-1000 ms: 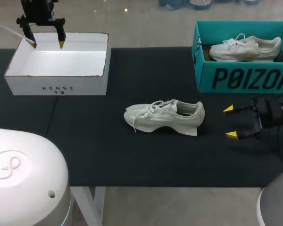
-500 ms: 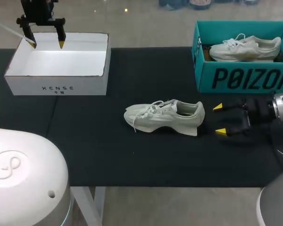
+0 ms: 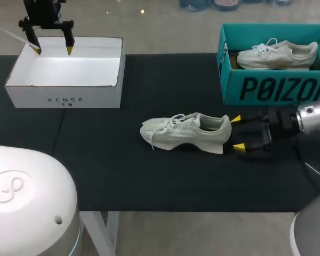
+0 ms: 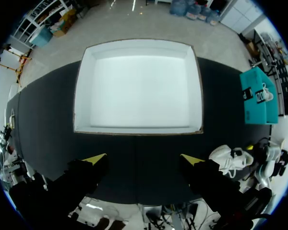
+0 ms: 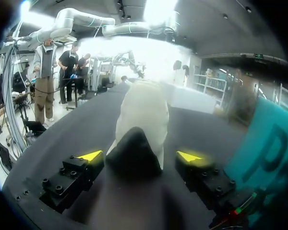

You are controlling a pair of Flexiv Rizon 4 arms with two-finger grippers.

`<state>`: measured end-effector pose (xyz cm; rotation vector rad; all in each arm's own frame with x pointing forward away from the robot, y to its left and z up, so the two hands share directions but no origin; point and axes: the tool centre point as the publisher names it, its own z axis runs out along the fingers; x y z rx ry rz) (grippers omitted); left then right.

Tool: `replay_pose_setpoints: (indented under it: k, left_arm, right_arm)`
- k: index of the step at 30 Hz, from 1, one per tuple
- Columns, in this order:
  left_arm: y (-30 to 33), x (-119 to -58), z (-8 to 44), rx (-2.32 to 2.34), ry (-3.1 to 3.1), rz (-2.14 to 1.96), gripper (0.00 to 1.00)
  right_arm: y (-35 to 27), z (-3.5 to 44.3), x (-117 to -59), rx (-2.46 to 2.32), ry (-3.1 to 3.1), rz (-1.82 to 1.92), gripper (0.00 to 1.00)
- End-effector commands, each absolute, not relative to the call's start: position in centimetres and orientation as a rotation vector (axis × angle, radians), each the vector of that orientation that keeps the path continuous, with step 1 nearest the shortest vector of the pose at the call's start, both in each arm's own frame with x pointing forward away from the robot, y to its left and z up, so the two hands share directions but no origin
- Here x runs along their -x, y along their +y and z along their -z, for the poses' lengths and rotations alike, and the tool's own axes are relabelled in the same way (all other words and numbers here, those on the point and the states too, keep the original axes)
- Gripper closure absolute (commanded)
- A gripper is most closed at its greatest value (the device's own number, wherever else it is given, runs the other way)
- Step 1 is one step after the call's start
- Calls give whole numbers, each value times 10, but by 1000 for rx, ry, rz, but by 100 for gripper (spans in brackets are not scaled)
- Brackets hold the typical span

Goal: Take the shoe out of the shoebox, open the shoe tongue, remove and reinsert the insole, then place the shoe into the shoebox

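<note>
My right pincer [image 3: 237, 133] is spread wide, low over the desk [image 3: 122, 181], with its yellow tips just behind the heel of the shoe [image 3: 186, 132]. From its wrist, the heel sits just ahead of the pincer [image 5: 139, 155], centred on the gap. The shoe [image 5: 141, 115] rests mid-desk, outside both boxes, toe toward my left. Just beyond my right arm stands a teal box [image 3: 272, 88] holding a second shoe [image 3: 277, 54]. My left pincer [image 3: 53, 50], also spread, hangs over the near side of the white box [image 3: 64, 88], well apart from the shoe.
</note>
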<state>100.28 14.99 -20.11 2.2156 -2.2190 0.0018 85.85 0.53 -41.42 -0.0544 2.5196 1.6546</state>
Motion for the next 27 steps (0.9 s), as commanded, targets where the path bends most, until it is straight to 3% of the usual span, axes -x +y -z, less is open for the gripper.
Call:
replay_pose_setpoints:
  k: [1, 27]
  left_arm:
    - [150, -1002, 200, -2218, -2220, 2, 0]
    - [150, -1002, 200, -2218, -2220, 2, 0]
  right_arm:
    - [15, 419, -863, 59, 2539, -1650, 0]
    - [47, 426, -861, 19, 2507, -1714, 0]
